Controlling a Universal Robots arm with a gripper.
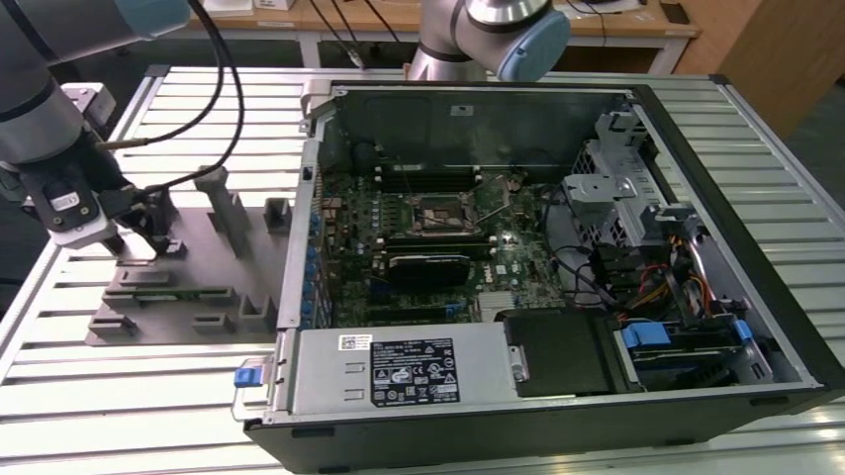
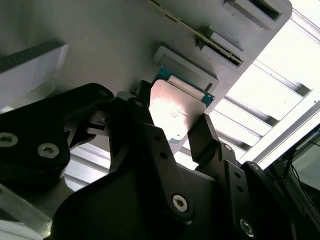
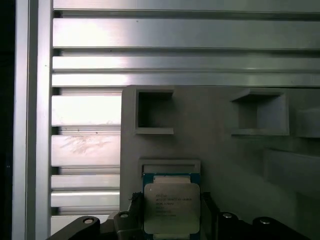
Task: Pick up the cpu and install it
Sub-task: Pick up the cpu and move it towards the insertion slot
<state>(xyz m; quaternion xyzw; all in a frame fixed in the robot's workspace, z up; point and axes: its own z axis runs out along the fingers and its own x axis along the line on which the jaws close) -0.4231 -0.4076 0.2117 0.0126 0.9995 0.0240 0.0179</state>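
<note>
In both wrist views I see the cpu [image 3: 171, 207] [image 2: 172, 107] as a small flat square chip, its silver-grey metal lid facing up and catching glare, with a thin blue-green board edge round it. It is held level between the gripper's fingers, just above a shallow framed seat on the grey fixture plate [image 3: 215, 150], near that plate's edge.

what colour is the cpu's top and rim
The cpu has a silver-grey top, blue-green rim; clearest in the first wrist view.

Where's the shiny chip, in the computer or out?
Out: the cpu is gripped in the claw at the grey fixture, beside the computer case.
</note>
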